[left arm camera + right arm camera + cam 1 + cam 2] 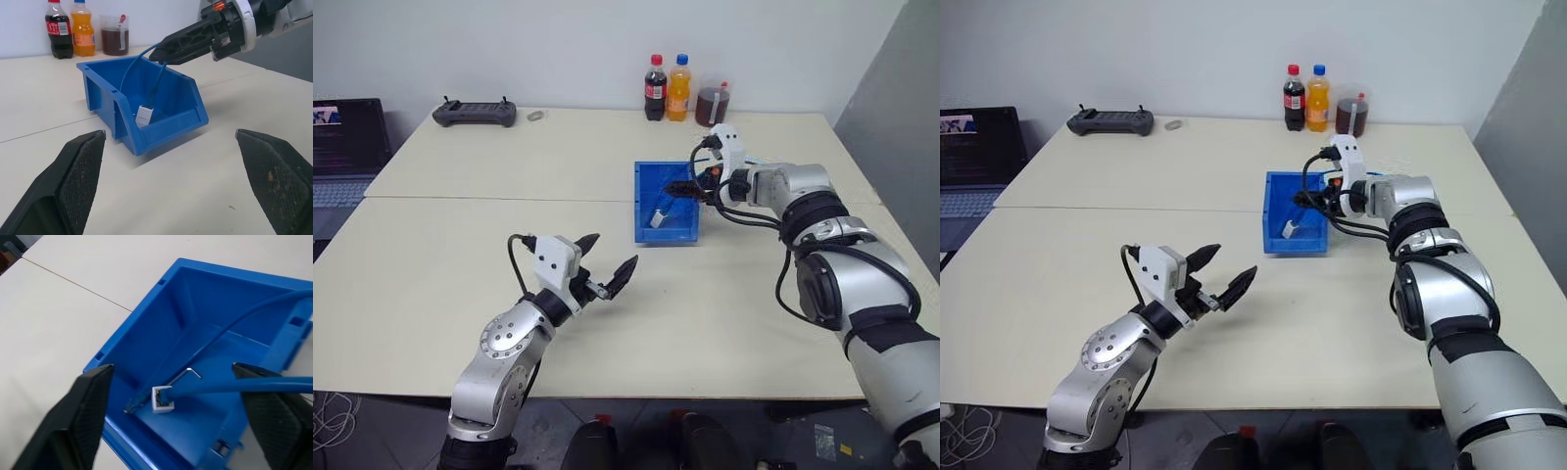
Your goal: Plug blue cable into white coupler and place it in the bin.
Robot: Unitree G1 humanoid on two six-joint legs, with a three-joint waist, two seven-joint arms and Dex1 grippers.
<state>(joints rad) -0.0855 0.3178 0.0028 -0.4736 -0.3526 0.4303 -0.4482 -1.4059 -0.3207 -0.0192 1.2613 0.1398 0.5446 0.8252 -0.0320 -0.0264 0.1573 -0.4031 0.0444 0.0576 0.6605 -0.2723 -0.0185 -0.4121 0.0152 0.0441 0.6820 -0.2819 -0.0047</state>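
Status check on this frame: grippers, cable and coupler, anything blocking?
Left gripper open, empty, above the table. Right gripper open over the bin. Blue cable plugged into white coupler, coupler inside bin, cable trailing over the rim. No obstruction.

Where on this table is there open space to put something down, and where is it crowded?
Bare tabletop runs from the laptop to the bin, and between the controller and the bottles. It is crowded at the bin, where the right gripper hangs over the blue cable and white coupler.
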